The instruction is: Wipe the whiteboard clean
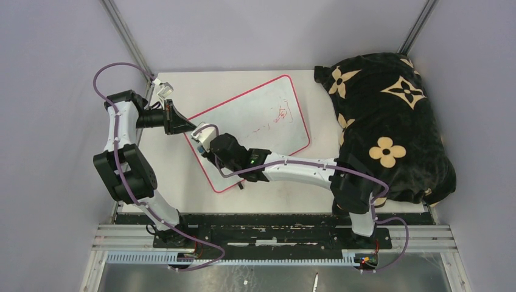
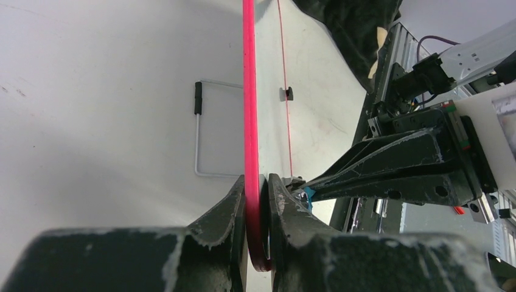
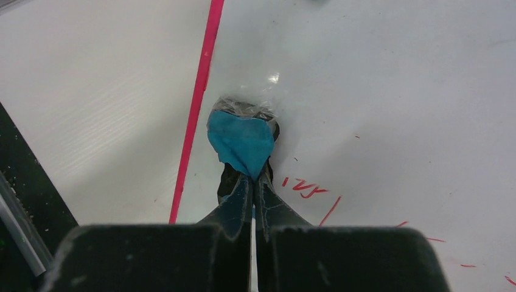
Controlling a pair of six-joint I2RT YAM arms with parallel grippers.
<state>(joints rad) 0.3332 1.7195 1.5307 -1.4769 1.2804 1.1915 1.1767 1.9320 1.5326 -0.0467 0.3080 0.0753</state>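
The whiteboard (image 1: 255, 115) with a thin red border lies tilted on the table and bears red scribbles (image 1: 283, 113). My left gripper (image 1: 182, 125) is shut on its left rim; the left wrist view shows both jaws clamped on the red edge (image 2: 248, 91). My right gripper (image 1: 202, 145) is shut on a small blue eraser pad (image 3: 240, 140) with clear wrap on it. The pad rests on the board (image 3: 395, 91) next to its red border. Red marks (image 3: 304, 187) lie just right of my right fingertips (image 3: 268, 194).
A black blanket with cream flower prints (image 1: 389, 121) covers the table's right side and lies close to the board's right end. A black clip (image 2: 286, 93) sits on the board's edge and a thin wire bracket (image 2: 198, 131) shows on its other face. Metal rails (image 1: 274, 234) run along the near edge.
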